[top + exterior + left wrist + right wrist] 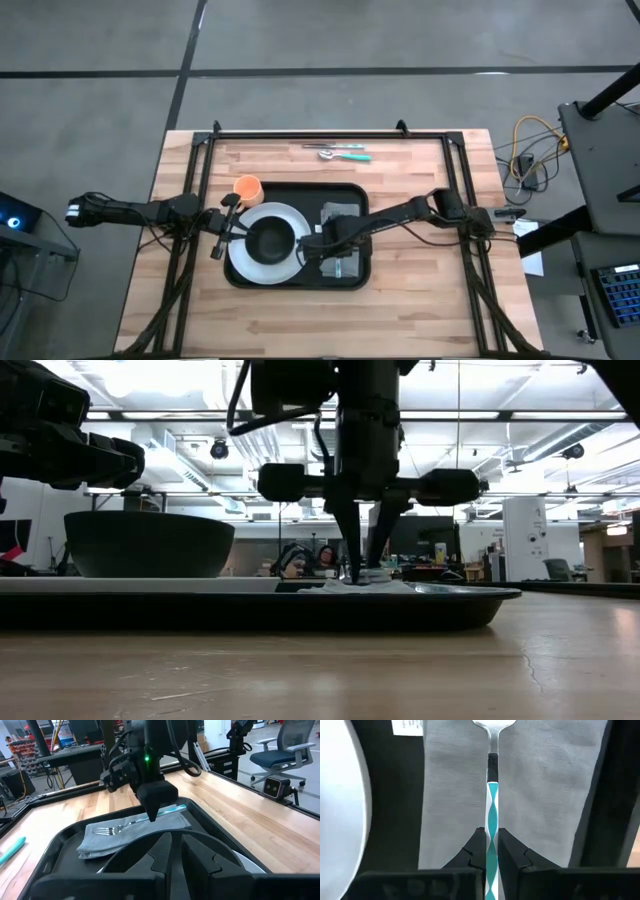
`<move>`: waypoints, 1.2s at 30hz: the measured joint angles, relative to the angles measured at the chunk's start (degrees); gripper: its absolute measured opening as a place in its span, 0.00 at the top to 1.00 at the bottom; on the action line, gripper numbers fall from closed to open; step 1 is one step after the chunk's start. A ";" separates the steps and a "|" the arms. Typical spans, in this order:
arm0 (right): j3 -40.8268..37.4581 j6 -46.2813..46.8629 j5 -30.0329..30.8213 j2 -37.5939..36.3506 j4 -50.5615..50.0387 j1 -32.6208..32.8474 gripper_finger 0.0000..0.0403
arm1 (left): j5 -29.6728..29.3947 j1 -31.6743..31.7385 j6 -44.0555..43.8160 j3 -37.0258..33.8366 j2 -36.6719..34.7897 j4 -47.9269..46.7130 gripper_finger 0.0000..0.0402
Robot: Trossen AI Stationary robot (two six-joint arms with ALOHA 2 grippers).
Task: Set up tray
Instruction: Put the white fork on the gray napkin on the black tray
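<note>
Right tool (491, 851) pinching fork (491, 795) on napkin (545, 795) (in tray (345, 275)), left tool's state unclear

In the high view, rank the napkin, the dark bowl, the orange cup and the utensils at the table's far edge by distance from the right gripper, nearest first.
1. Napkin: directly under the right gripper, on the tray's right half.
2. Dark bowl: just left of it, on the white plate.
3. Orange cup: in the tray's far left corner.
4. Utensils: by the table's far edge.
</note>
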 joint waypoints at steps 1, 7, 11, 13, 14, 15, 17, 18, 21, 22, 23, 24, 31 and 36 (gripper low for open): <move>0.01 0.00 0.59 -0.02 0.00 0.07 0.97 | 0.02 0.02 0.00 0.02 0.00 0.00 0.94; -0.08 0.95 2.41 -0.07 0.00 -0.23 0.97 | 0.00 0.00 0.00 0.00 0.00 0.02 0.94; -0.33 0.91 2.57 -0.11 -2.04 -0.35 0.97 | 0.01 0.00 0.00 0.01 0.00 0.01 0.94; -0.33 0.92 2.65 -0.11 -2.59 -0.33 0.97 | 0.02 0.00 0.00 0.02 0.00 0.01 0.94; -0.35 0.90 2.67 -0.12 -2.64 -0.33 0.97 | 0.02 0.00 0.00 0.00 0.00 0.00 0.94; -0.43 0.92 2.73 -0.13 -2.60 -0.35 0.97 | 0.00 0.02 0.00 0.00 0.00 0.00 0.94; -0.73 1.12 3.66 -0.12 -2.62 -0.35 0.97 | 0.02 0.02 0.00 0.00 0.00 0.00 0.94; -0.82 1.14 4.25 -0.13 -2.59 -0.35 0.97 | 0.00 0.01 0.00 0.01 0.00 0.00 0.94; -0.94 1.16 4.56 -0.13 -2.52 -0.44 0.97 | 0.02 0.02 0.00 0.02 0.00 0.00 0.94; -1.10 1.19 4.60 -0.13 -2.45 -0.50 0.97 | 0.00 0.02 0.00 0.02 0.00 0.00 0.94; -1.34 1.27 4.60 -0.13 -2.34 -0.59 0.97 | 0.00 0.02 0.00 0.01 0.00 0.00 0.94; -1.64 1.32 4.60 -0.13 -2.19 -0.61 0.97 | 0.01 0.02 0.00 0.01 0.00 0.01 0.94; -3.23 2.17 4.71 -0.13 -0.11 -0.61 0.88 | 0.02 0.01 0.00 0.01 0.00 0.01 0.94; -3.43 2.56 4.65 -0.13 0.15 -0.61 0.81 | 0.01 0.01 0.00 0.02 0.00 0.00 0.94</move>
